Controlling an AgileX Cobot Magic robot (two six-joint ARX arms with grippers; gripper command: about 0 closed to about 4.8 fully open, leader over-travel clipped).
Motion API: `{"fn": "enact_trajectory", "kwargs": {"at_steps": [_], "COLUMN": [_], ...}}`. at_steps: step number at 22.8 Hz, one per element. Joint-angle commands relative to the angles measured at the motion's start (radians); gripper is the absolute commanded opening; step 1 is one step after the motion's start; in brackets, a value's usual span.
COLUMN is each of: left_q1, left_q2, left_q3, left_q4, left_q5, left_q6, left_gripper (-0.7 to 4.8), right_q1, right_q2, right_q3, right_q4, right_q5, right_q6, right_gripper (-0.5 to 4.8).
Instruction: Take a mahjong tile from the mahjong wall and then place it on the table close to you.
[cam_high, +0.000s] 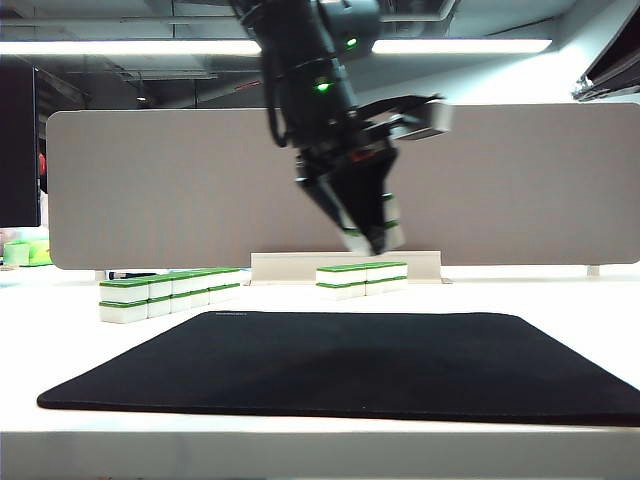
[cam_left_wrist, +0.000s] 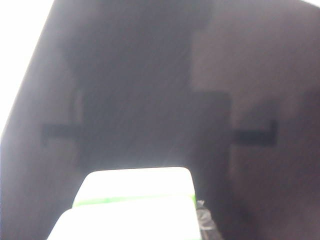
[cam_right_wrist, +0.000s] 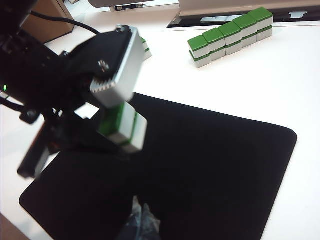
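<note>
**Tile aloft, set-down still to come**

The left gripper (cam_high: 372, 238) hangs in mid-air above the far part of the black mat (cam_high: 340, 365), its fingers (cam_right_wrist: 114, 70) clamped on a green-and-white mahjong tile (cam_right_wrist: 122, 127), possibly two tiles stacked, since the right wrist view shows more than one green band. In the left wrist view the tile fills the near edge of the picture, blurred and overexposed, with dark mat behind it. On the white bench (cam_high: 560, 300) two rows of green-topped tiles stand beyond the mat: the mahjong wall (cam_high: 168, 292) to the left in the exterior view, and a shorter row (cam_high: 362, 278) near the middle, just below and behind the raised gripper. The right arm is parked off to the side; its camera looks across the mat, and only a dark tip of the right gripper (cam_right_wrist: 141, 222) shows at the picture's edge, too little to tell whether its fingers stand open or closed.

The pick appears done and the carry is in hand. The next move, by this reading, calls for bringing the tile toward the near side of the bench, lowering it until it rests flat, and only then spreading the fingers.
</note>
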Motion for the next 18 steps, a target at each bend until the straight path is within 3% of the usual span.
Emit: {"fn": "enact_trajectory", "kwargs": {"at_steps": [1,4,7,10,13,18], "left_q1": [-0.029,-0.046,-0.053,-0.064,-0.080,-0.090], "left_q2": [0.007,0.027,0.052,0.066,0.085,0.133], "left_q3": [0.002,0.002,0.002,0.002,0.002,0.002], "left_q4": [0.034,0.025,0.007,0.005,-0.012,-0.035], "left_q5": [0.002,0.006,0.087,0.104,0.145,0.132], "left_q6": [0.016,0.048,0.049,0.054,0.103,0.113], "left_gripper": [1.26,1.31,1.31,1.31,1.32,1.34], "right_q1": [-0.002,-0.006,-0.013,-0.016,-0.015,-0.015], "right_q2": [-0.003,-0.003,-0.003,-0.003,-0.003,-0.003], "right_q3": [0.003,0.003,0.003,0.003,0.003,0.003], "right_q4": [-0.014,-0.024,-0.037,-0.038,-0.040,-0.040], "right_q5": [0.002,0.002,0.001,0.002,0.002,0.001], "right_q6": [-0.003,-0.003,-0.003,-0.003,-0.003,-0.003], "right_gripper": [-0.01,-0.01,-0.01,-0.01,-0.01,-0.01]}}
